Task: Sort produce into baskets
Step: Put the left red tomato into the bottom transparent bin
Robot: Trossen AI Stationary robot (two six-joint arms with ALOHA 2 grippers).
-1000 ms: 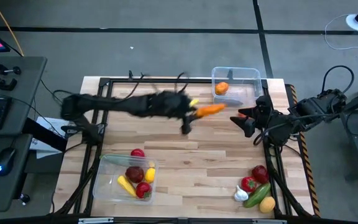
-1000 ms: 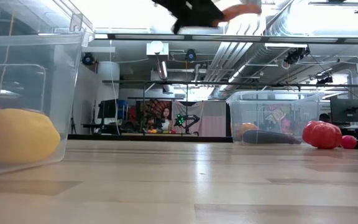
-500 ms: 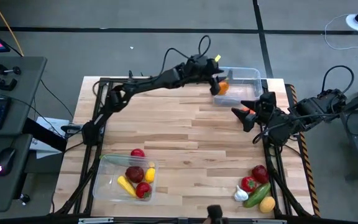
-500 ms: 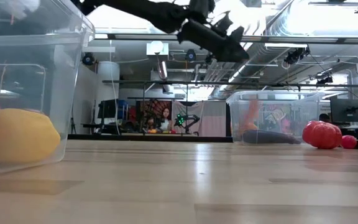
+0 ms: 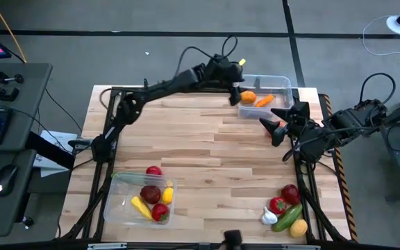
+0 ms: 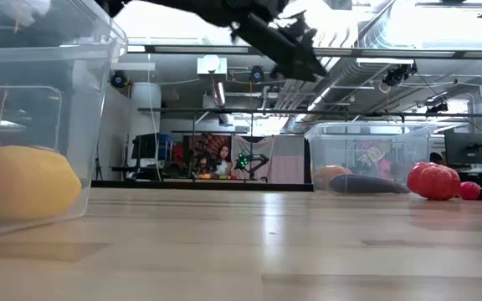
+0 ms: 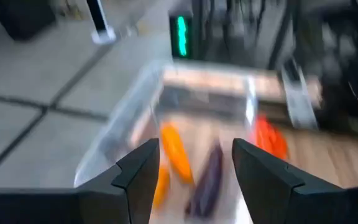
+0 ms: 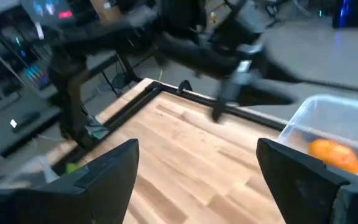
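My left gripper [image 5: 236, 92] is open and empty above the near left corner of the far clear basket [image 5: 283, 83]. In that basket lie an orange carrot [image 5: 264, 101], a round orange fruit [image 5: 248, 97] and a purple eggplant [image 7: 207, 180]. My right gripper [image 5: 272, 123] is open and empty above the table, just near of that basket. A second clear basket [image 5: 120, 201] at the near left holds red and yellow produce. More produce lies on the table at the near right: a tomato [image 5: 290, 193], a pepper [image 5: 278, 205], garlic [image 5: 269, 217], a cucumber [image 5: 288, 215] and a lemon [image 5: 298, 227].
The black frame rails [image 5: 110, 125] run along the table's edges. The wooden middle of the table [image 5: 207, 160] is bare between the two baskets. In the low view the near basket [image 6: 74, 75] stands close at the left and the far basket [image 6: 366, 134] farther off.
My left gripper has carried the carrot from over the table's middle toward the far right basket and let it go. The carrot has dropped and now lies in that basket beside the orange fruit. The gripper has then drawn back a little toward the left.
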